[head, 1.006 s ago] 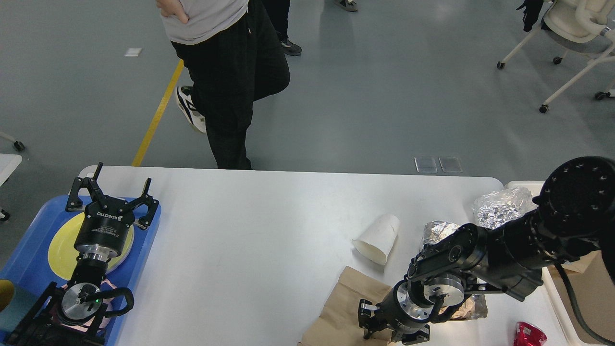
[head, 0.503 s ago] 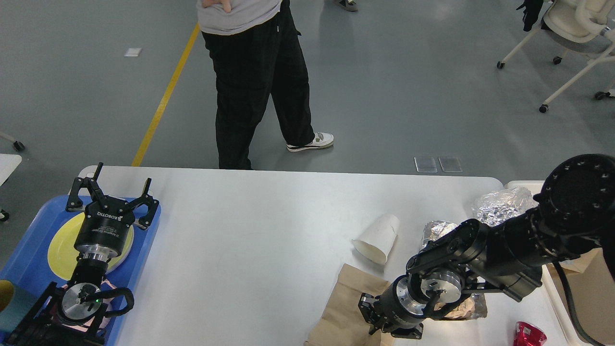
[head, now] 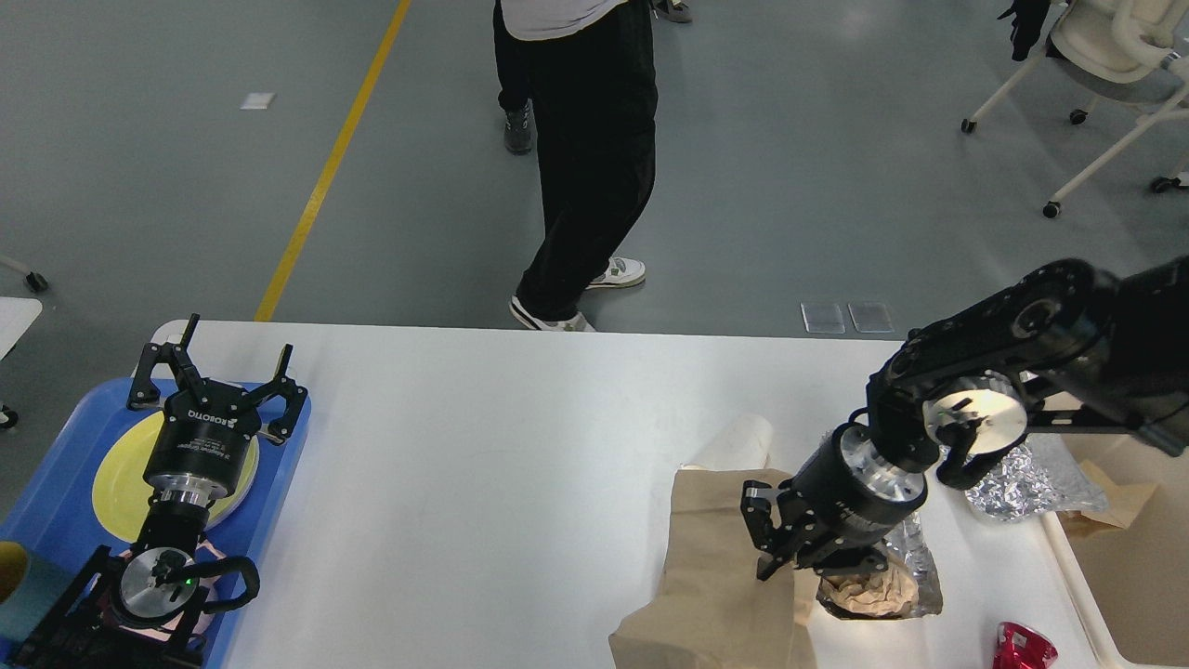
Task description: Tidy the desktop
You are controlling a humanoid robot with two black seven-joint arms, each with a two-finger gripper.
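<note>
Brown paper bag (head: 715, 567) is pinched in the right claw (head: 776, 534), whose fingers close on the bag's right edge at about 5 o'clock on the counter (head: 483, 465); the bag hangs crumpled from that grip, its lower part spread on the white surface; just past its top edge, toward 12 o'clock, a white cup (head: 738, 441) peeks out; at 3 o'clock of the claw lies an opened foil wrap (head: 878, 581) with crumpled paper in it; a second foil wad (head: 1022, 478) sits further right under the wrist; a red wrapper (head: 1020, 648) lies at the near right corner. The left claw (head: 218, 376) stands wide and empty above a yellow plate (head: 121, 474) on a blue tray (head: 56, 492) at 9 o'clock, the tray touching the counter's left edge.
</note>
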